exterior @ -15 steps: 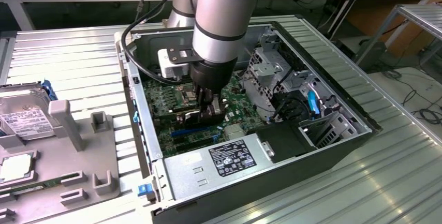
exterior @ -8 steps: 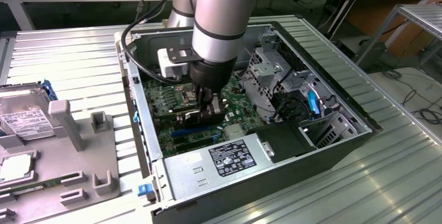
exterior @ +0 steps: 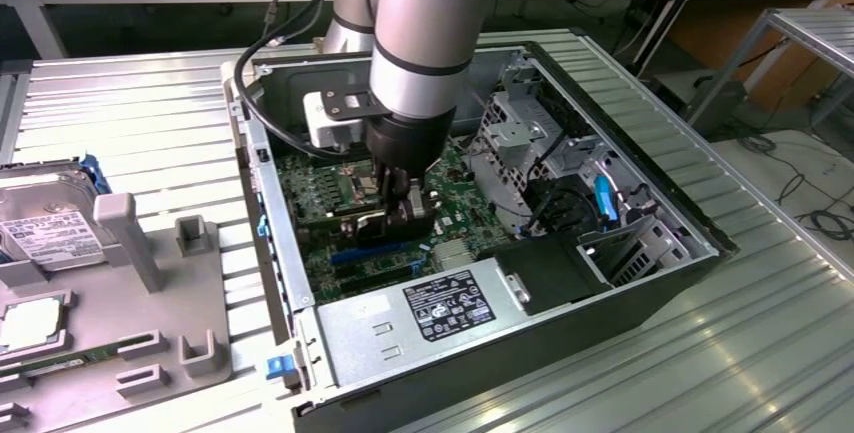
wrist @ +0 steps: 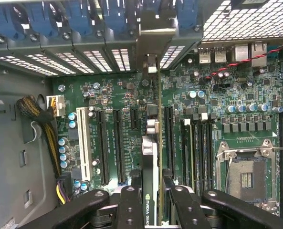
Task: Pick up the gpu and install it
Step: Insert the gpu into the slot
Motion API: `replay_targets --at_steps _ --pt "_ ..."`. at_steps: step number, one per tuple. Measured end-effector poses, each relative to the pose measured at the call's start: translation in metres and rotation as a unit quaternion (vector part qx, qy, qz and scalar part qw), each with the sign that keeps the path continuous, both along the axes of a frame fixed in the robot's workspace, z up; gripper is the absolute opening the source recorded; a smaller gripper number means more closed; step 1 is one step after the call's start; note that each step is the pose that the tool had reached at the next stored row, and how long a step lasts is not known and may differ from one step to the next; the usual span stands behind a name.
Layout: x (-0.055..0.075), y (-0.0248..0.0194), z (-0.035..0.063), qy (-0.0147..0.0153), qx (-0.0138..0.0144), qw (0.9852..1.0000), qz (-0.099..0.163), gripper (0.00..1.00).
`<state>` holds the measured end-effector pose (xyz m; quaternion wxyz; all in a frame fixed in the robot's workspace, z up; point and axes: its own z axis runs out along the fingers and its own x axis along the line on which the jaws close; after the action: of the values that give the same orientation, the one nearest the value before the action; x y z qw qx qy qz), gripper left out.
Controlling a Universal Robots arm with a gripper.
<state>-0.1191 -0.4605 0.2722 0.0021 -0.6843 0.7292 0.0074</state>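
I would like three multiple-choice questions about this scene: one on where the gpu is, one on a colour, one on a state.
1. Where is the gpu?
A. on the grey tray
B. in the gripper, over the motherboard
C. on the power supply

2. What colour is the long slot nearest the cable bundle?
A. white
B. red
C. green

3. The CPU socket is:
A. under a fan
B. holding a chip
C. empty

Answers:
1 B: the fingers clamp the card edge-on above the board.
2 A: it is white, and the slots beside it are black.
3 C: bare contacts show inside the frame.
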Motion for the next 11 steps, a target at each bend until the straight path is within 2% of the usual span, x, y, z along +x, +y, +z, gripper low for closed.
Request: replay_targets --at_steps 3,4,11 --pt "-0.0006 0.0005 -0.0026 -0.0056 -0.0001 1.0000 0.000 0.27" --pt "-0.0008 0.0007 -0.0029 -0.0065 -0.0002 1.0000 0.000 0.27" --pt "-0.0051 0.0009 -0.0032 -0.0080 -0.0001 1.0000 0.000 0.27"
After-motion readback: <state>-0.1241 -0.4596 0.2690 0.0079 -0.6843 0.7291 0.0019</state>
